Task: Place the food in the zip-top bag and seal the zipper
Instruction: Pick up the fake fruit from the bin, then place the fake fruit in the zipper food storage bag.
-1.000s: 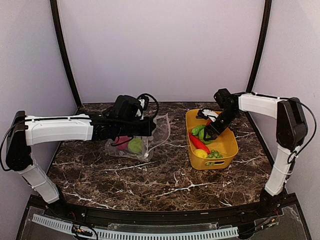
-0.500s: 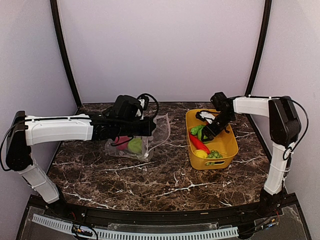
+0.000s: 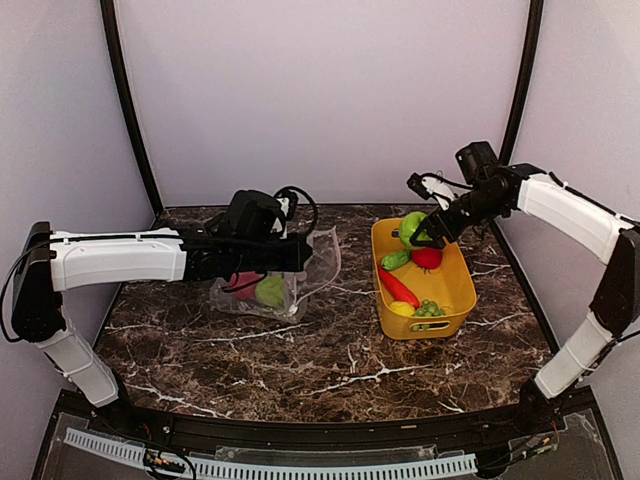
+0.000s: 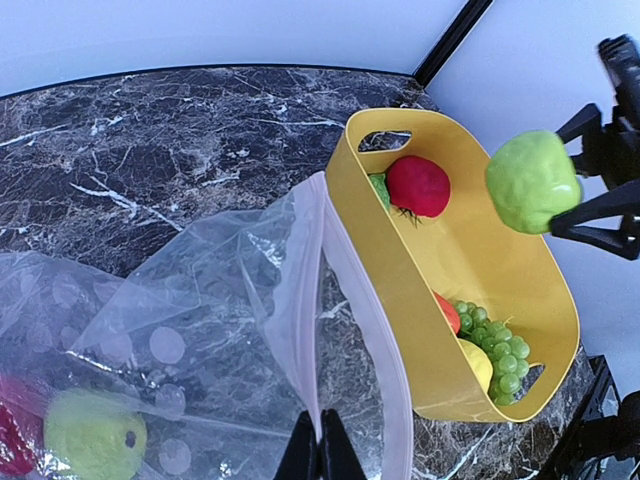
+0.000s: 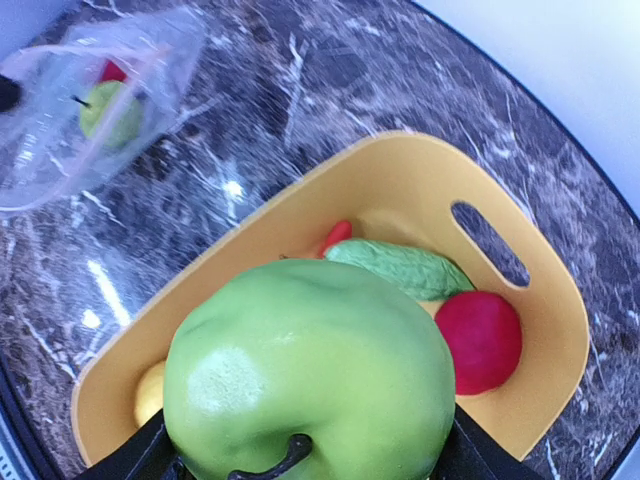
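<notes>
Bench point(image 3: 330, 365): dark marble.
Right claw point(image 3: 418, 232): lifted from basket point(image 3: 458, 290), grasping green apple point(image 4: 532, 180), upper right; bag next.
Left claw point(image 4: 320, 455): clenched on zipper point(image 4: 300, 300), zip-top bag point(image 4: 190, 310) open.

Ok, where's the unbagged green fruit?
Top view, right side: the round green plastic fruit is held in the right gripper, above the yellow plastic basket's far end.

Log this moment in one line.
left gripper: shut on zipper | right gripper: green apple held over yellow basket | zip-top bag: open

Two green apples point(image 3: 413, 228) point(image 3: 270, 291), one bag point(image 3: 322, 255) (one basket point(image 3: 456, 288)).
</notes>
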`<act>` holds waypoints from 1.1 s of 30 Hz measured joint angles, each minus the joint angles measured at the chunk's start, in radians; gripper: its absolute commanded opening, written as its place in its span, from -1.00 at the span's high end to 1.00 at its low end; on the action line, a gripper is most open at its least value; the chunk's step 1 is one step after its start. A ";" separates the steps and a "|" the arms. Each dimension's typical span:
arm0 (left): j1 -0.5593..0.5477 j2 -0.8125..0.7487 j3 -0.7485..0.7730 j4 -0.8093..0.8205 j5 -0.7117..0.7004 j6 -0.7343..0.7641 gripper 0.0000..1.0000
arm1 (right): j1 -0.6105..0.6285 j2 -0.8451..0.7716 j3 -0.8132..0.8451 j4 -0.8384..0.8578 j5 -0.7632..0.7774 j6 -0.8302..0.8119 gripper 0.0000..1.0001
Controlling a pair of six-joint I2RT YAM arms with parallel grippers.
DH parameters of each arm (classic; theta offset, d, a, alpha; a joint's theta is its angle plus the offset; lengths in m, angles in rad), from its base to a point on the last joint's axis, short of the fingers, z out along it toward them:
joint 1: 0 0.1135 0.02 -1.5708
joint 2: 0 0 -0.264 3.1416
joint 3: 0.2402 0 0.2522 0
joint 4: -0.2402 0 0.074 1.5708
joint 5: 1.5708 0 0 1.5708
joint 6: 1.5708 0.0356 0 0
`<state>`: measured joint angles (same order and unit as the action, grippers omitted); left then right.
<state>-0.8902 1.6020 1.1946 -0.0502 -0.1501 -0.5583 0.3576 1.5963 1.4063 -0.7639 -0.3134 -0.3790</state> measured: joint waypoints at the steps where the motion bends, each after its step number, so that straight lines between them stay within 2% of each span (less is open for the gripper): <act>1: 0.000 0.000 0.000 0.002 0.000 -0.001 0.98 | 0.003 -0.029 0.004 -0.004 -0.037 -0.001 -0.02; 8: 0.000 0.000 0.000 0.011 0.002 -0.013 0.98 | 0.072 -0.061 0.060 -0.013 -0.287 0.008 -0.01; 19: 0.000 0.000 0.014 0.011 0.003 -0.019 0.99 | 0.189 0.146 0.245 -0.014 -0.586 0.093 -0.01; 26: 0.000 0.000 0.021 0.019 0.003 -0.018 0.99 | 0.206 0.286 0.297 0.008 -0.659 0.154 -0.02; 33: 0.000 -0.006 0.021 0.021 0.003 -0.018 0.98 | 0.207 0.402 0.334 0.007 -0.625 0.207 -0.11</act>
<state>-0.8898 1.5963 1.2152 -0.0292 -0.1471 -0.5766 0.5644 1.9980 1.7405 -0.7567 -0.9382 -0.1722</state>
